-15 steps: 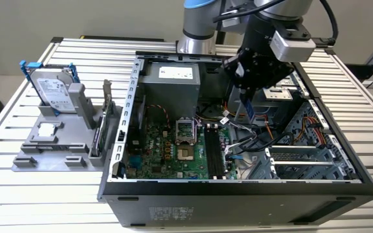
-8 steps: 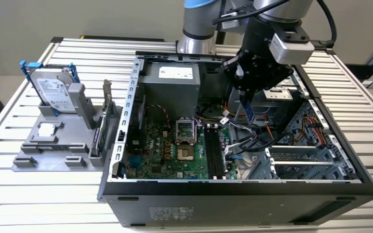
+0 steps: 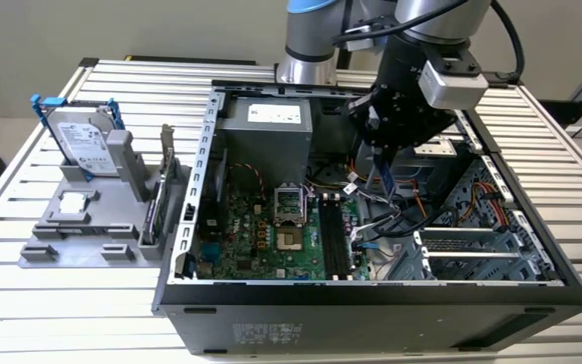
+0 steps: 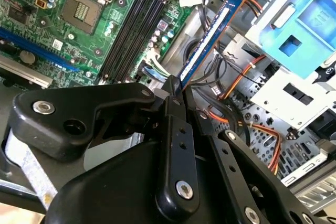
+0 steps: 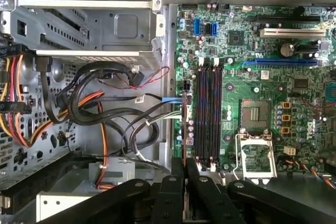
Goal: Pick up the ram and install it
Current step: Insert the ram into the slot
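The claw (image 4: 177,92) clamps the ram (image 4: 210,38) above the open computer (image 3: 372,294). Installing is in hand and calls for alignment with the memory slots (image 5: 209,114).

A big black metal computer case (image 3: 372,315) lay open on a silver slatted table (image 3: 58,303). Inside sat a flat green board (image 3: 261,231). Beside the case, a silver hard drive in a blue frame (image 3: 81,140) stood in a grey holder (image 3: 69,243).
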